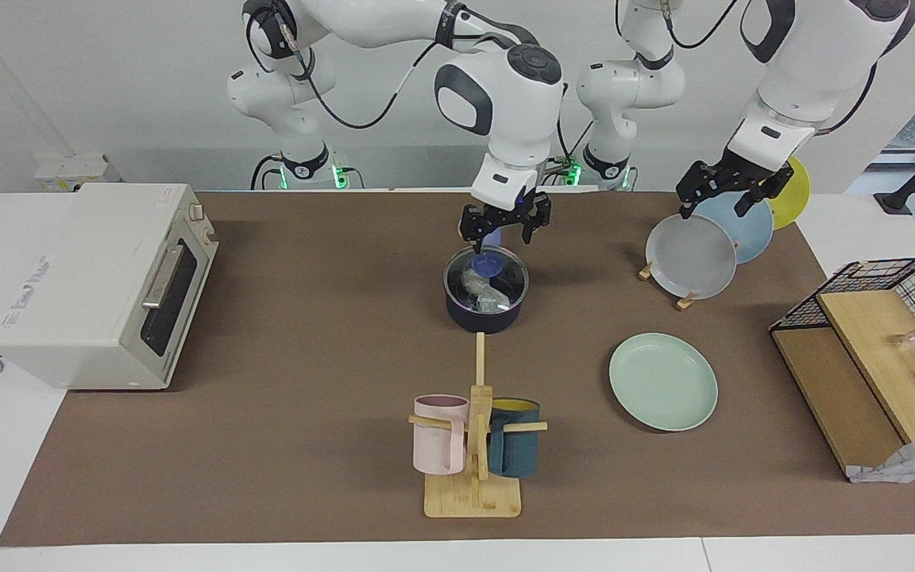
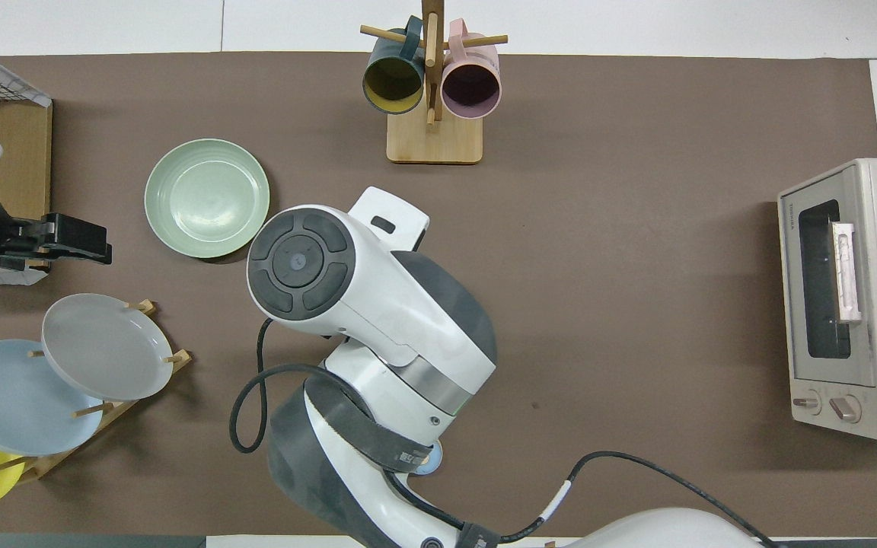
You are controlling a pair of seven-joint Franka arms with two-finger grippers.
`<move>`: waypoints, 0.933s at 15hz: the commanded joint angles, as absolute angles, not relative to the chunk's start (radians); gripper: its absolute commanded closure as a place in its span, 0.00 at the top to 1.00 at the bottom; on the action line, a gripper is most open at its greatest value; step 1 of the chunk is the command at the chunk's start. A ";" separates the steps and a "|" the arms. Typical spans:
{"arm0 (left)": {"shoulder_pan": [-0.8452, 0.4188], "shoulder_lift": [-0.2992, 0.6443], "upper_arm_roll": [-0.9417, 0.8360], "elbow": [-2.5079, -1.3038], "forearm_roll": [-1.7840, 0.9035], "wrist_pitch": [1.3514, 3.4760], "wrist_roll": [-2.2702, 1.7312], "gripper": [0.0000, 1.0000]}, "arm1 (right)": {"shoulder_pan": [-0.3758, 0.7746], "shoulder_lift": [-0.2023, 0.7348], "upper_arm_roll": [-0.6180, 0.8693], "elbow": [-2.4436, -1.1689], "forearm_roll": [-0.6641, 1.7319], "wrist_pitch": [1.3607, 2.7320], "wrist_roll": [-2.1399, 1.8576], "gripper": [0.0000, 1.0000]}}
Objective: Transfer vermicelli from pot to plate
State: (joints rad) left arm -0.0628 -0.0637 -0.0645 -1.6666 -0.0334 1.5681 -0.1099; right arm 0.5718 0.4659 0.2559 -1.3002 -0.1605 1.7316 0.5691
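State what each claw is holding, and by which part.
Nothing is held. The right claw hangs open over the pot, above the lid's blue knob; the left claw waits open over the plate rack.

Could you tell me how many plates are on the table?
4: the mint-green plate lies flat toward the left arm's end; the grey plate, light blue plate and yellow plate stand in a rack nearer the robots.
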 commanded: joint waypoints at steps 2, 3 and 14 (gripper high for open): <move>-0.038 -0.078 -0.067 -1.677 -0.040 1.580 -0.104 1.00 | 0.561 0.460 0.261 -1.360 -0.175 1.787 0.540 1.00; -0.037 -0.080 -0.067 -1.678 -0.040 1.589 -0.106 1.00 | 0.563 0.454 0.261 -1.394 -0.175 1.811 0.531 1.00; -0.035 -0.080 -0.067 -1.687 -0.040 1.605 -0.115 1.00 | 0.534 0.400 0.261 -1.557 -0.163 1.925 0.368 1.00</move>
